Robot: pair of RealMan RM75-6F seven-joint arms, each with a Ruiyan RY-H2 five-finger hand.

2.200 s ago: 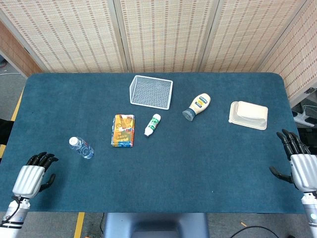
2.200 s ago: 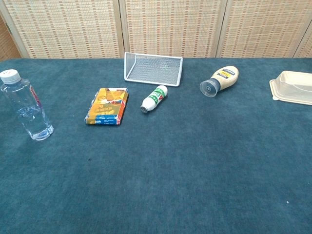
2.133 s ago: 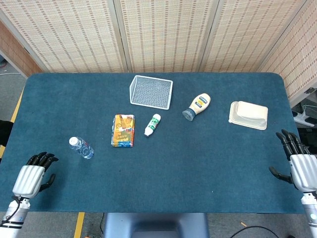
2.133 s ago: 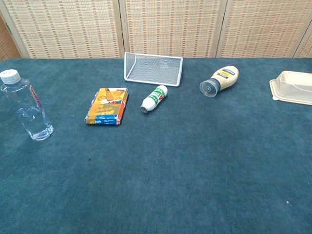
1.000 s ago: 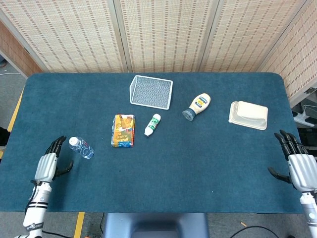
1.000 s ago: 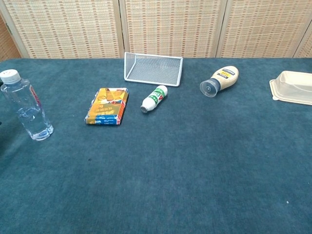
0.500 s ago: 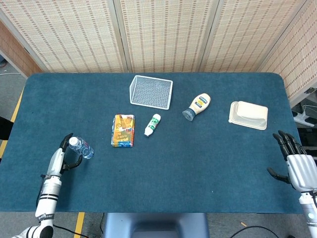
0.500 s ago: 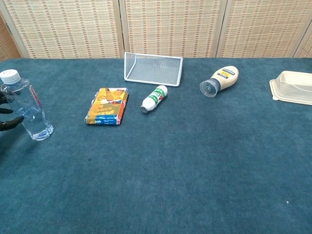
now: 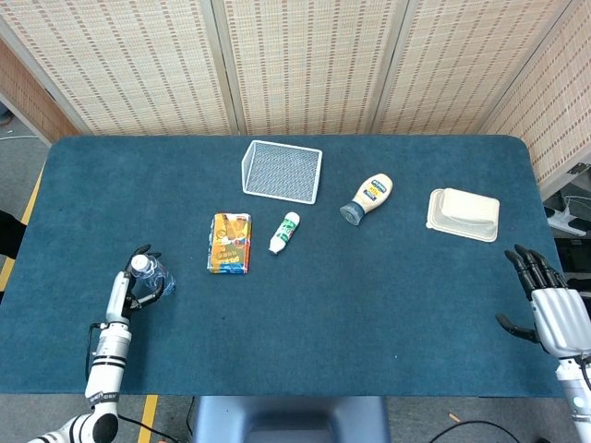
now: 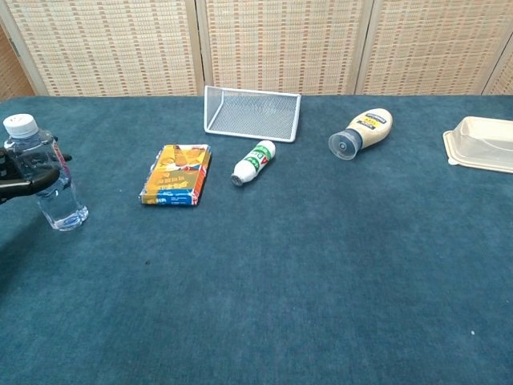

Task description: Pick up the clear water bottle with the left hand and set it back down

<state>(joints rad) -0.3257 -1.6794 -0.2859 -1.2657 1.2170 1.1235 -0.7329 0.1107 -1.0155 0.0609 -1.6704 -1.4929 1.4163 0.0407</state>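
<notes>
Early in the task: clear water bottle (image 10: pixel 46 181) upright on the blue tabletop (image 10: pixel 280 273), near its left edge, base seemingly not yet lifted. Left robot hand (image 9: pixel 129 288) wrapped around the bottle's upper body, dark fingers (image 10: pixel 32 183) curled across it in the chest view. Right robot hand (image 9: pixel 547 305) spread and empty at the far right edge. Lift and set-down judged yet to do.

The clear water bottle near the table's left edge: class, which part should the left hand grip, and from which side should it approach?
Grip the clear water bottle around its upper body below the white cap, coming sideways from its left, where the left hand already is. It stands upright and is narrow and round, which suits a wrap.
</notes>
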